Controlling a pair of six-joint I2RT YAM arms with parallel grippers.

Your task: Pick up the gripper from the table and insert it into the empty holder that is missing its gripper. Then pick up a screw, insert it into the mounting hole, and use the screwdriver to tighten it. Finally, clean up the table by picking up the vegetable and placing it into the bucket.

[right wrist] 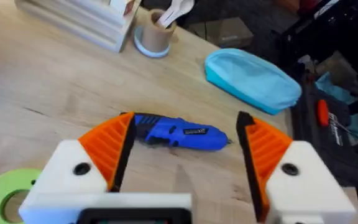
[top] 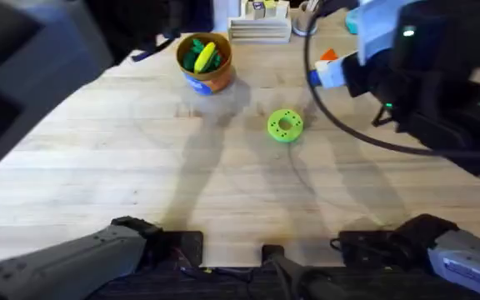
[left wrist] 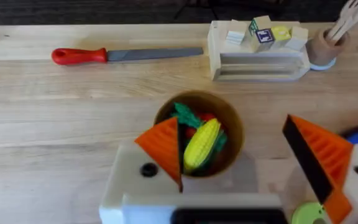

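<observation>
Half the vegetable (left wrist: pixel 202 144) inside the bucket (left wrist: pixel 229 127)

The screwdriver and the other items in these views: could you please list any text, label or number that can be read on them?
Nothing can be read.
Blue screwdriver: a small pale marking on its body, too blurred to read.
Block atop the wooden rack: a dark label, too small to read.
Black case beyond the table edge: white lettering, blurred.

The overhead camera looks down and forward across the whole surface (top: pixel 140 167) from above the arm bases. The left wrist camera looks steeply down into the bucket (left wrist: pixel 229 124). The right wrist camera hangs low over the screwdriver (right wrist: pixel 179 134). Both wrist views share the green disc (left wrist: pixel 309 214).
</observation>
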